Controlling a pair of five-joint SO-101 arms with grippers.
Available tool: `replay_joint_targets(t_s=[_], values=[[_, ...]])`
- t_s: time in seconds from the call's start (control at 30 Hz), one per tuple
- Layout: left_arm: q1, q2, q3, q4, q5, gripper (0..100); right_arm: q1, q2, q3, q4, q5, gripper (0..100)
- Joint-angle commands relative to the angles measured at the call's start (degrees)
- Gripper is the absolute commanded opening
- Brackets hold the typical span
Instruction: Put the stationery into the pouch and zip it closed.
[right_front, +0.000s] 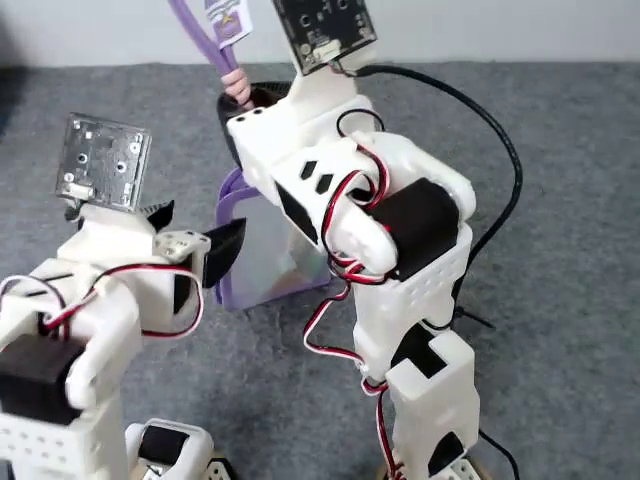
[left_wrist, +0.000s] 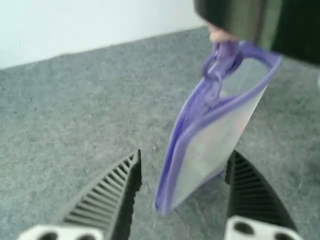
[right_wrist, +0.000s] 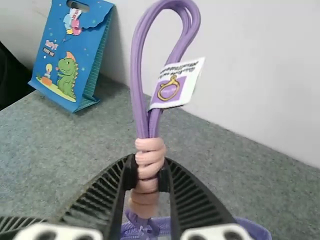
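Pinching the pink pull (right_wrist: 147, 162) at the top of the pouch (left_wrist: 210, 145), the right gripper (right_wrist: 146, 175) is standing nearly closed, its ridged jaws pressing the pull from both sides. A purple loop (right_wrist: 150, 65) with a paper tag (right_wrist: 177, 82) is rising out of the pull above the jaws. The pouch is hanging below that grip, tilted; whether its lower corner is in contact with the grey table (left_wrist: 75, 110) cannot be told. The left gripper (left_wrist: 185, 157) is gaping wide and holding nothing, one jaw on each side of the pouch's lower end, neither touching it. A blue gift bag (right_wrist: 70, 55) is leaning against the wall well behind. Whether stationery is already inside cannot be told through the pouch's pale side. Judging from this, the zipping step is in hand: one arm on the pull, the other set to brace. The next move is likely calling for the left jaws to close on the pouch body, anchoring it so the pull can travel along the zip rather than dragging the whole pouch.
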Motion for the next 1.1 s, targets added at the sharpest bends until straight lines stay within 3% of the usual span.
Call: replay_joint_targets(t_s=[0.0, 0.27, 0.47, 0.63, 1.07], values=[[-0.2, 0.3, 2.8, -6.2, -1.0, 27, -0.7, -4.8, -1.8, 2.3, 0.6, 0.7], [5.3, 0.3, 12.2, -14.0, -1.9, 27, -1.2, -4.8, -1.8, 2.3, 0.4, 0.7], [5.4, 0.3, 16.7, -22.2, -1.7, 26, -1.1, -4.9, -1.8, 2.3, 0.4, 0.7], [5.5, 0.3, 17.0, -27.6, -0.4, 15, -1.0, -5.0, -1.8, 2.3, 0.4, 0.7], [8.4, -0.3, 21.3, -28.0, -0.2, 1, 1.1, -4.5, -1.8, 2.2, 0.3, 0.7]])
